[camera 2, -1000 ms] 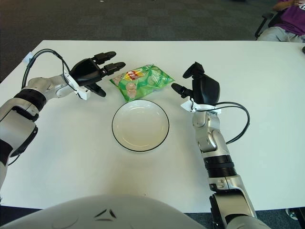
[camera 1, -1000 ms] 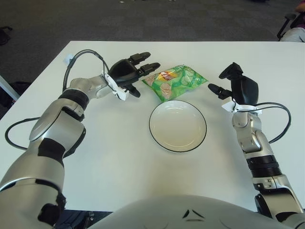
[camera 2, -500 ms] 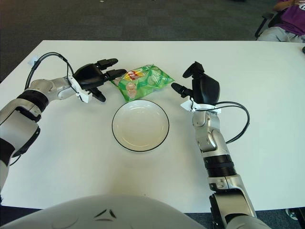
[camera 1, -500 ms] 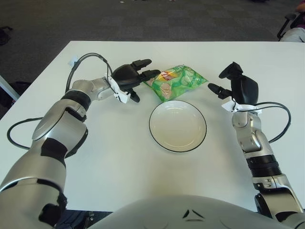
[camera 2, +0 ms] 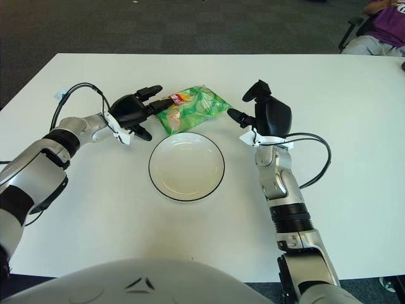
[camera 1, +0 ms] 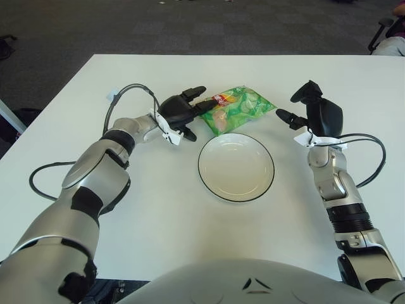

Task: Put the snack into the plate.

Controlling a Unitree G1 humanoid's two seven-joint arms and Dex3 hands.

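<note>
A green snack bag (camera 1: 237, 108) lies flat on the white table just behind a white plate (camera 1: 236, 166) with a dark rim; the plate has nothing in it. My left hand (camera 1: 185, 111) is at the bag's left edge, fingers spread, with the upper fingertips reaching onto the bag and the thumb low beside it. It does not grip the bag. My right hand (camera 1: 313, 114) is held up to the right of the bag and plate, fingers relaxed, holding nothing.
The white table (camera 1: 158, 209) runs to edges at the back and left, with dark carpet beyond. Cables loop off both forearms onto the table. A seated person (camera 2: 383, 31) shows at the far right corner.
My left hand has lowered toward the table until its fingertips reach the bag's left edge. The bag, plate and right hand have not moved.
</note>
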